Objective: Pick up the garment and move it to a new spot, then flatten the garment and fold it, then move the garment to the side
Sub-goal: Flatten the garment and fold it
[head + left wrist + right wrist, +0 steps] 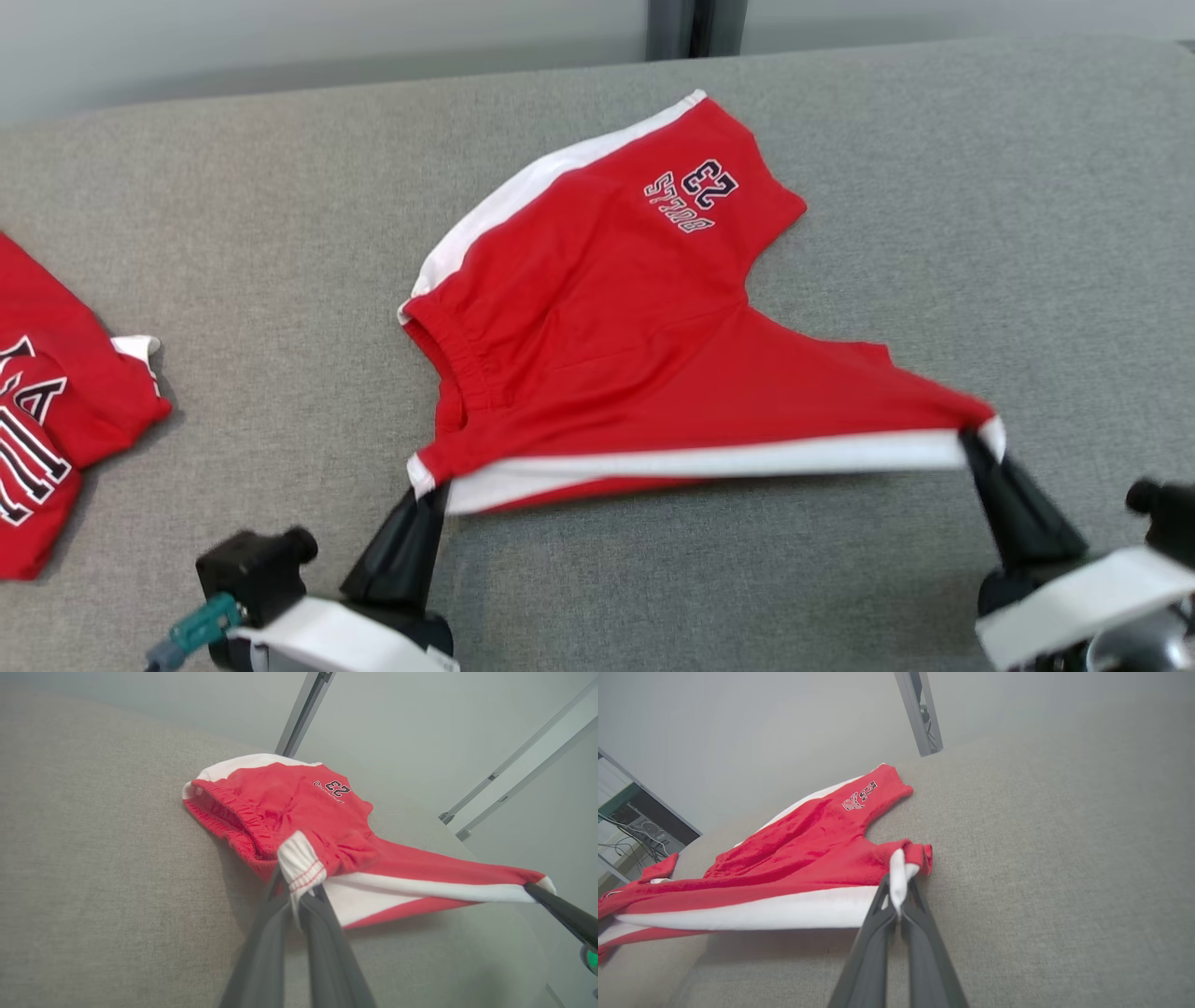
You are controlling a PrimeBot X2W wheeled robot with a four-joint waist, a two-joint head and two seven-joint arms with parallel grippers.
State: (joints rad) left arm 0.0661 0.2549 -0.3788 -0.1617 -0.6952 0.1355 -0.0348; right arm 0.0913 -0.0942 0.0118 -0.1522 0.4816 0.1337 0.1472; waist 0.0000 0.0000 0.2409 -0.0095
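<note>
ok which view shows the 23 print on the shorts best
Head view: the 23 print is largest and sharpest, upside down on the red shorts. The left wrist view shows it small; the right wrist view, small and skewed.

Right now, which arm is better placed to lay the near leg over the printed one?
Right, probably: the right jaws are shut on the shorts at that leg's hem, while the left jaws pinch the waistband corner.

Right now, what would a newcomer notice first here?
Bright red shorts with a white stripe lie on the grey cushion, their near edge stretched between the left gripper at the waistband and the right gripper at a leg hem. Another red garment lies at the far left.
</note>
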